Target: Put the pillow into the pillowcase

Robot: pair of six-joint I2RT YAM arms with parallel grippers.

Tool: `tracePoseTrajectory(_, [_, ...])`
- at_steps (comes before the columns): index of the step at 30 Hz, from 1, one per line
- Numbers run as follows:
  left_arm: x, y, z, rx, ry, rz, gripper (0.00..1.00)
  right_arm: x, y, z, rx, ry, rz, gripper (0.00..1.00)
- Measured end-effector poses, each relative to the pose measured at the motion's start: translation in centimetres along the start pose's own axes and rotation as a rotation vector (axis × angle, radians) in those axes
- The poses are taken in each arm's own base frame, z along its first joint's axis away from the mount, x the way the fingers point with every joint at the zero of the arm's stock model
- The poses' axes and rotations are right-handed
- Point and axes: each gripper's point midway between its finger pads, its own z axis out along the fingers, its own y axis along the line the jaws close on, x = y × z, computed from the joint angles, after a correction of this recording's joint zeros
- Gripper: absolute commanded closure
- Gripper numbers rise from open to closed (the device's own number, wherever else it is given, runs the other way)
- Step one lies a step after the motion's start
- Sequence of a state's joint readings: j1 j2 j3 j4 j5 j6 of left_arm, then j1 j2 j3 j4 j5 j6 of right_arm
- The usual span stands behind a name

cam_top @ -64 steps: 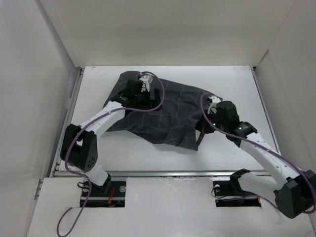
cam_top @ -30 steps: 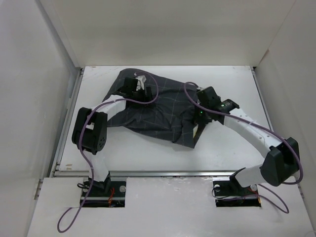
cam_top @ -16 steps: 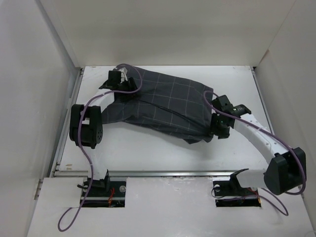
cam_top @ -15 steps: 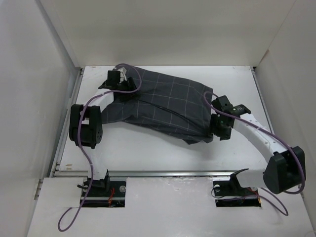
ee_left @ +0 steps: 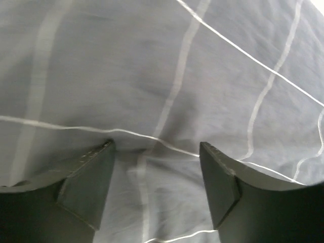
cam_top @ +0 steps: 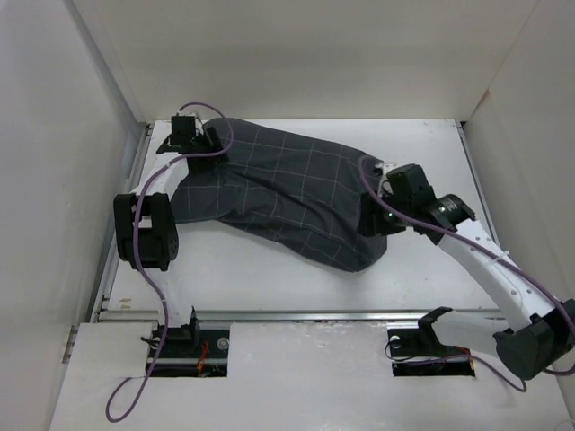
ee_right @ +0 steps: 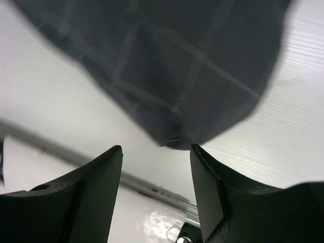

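The pillowcase (cam_top: 278, 193), dark grey with a thin light check, lies slantwise across the table and looks full and rounded. The pillow is hidden; no cream surface shows in any view. My left gripper (cam_top: 205, 144) is at the case's far left corner. In the left wrist view it (ee_left: 156, 147) is open, its jaws apart over checked fabric (ee_left: 152, 76) that fills the view. My right gripper (cam_top: 373, 220) is at the case's right end. It (ee_right: 156, 148) is open with nothing between its fingers, and the case's rounded corner (ee_right: 187, 66) lies just beyond the tips.
The white table (cam_top: 431, 153) is boxed in by white walls on the left, back and right. A metal rail (cam_top: 296, 316) runs along its near edge, also seen in the right wrist view as the rail (ee_right: 152, 185). Purple cables loop off both arms.
The right gripper has opened and let go of the case's right end. The left gripper has travelled to the far left corner, and the case now lies stretched out and smoother.
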State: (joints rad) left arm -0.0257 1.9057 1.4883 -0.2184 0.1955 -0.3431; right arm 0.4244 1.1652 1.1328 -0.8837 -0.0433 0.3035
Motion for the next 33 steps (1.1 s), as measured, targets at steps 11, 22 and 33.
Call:
tracePoseTrajectory(11, [-0.9,-0.6,-6.6,0.039,-0.094,0.023,0.00,11.9,3.5,5.5,-0.084,0.333,-0.213,0.46])
tracePoseTrajectory(22, [3.5,1.5,-4.6,0.006,-0.010,0.008,0.00,7.0,3.0,11.3,0.073,0.095,-0.091,0.86])
tracePoseTrajectory(33, [4.9,3.5,-3.8,-0.043,-0.001,-0.059,0.00,3.0,-6.9,11.3,0.262,-0.011,0.286,1.00])
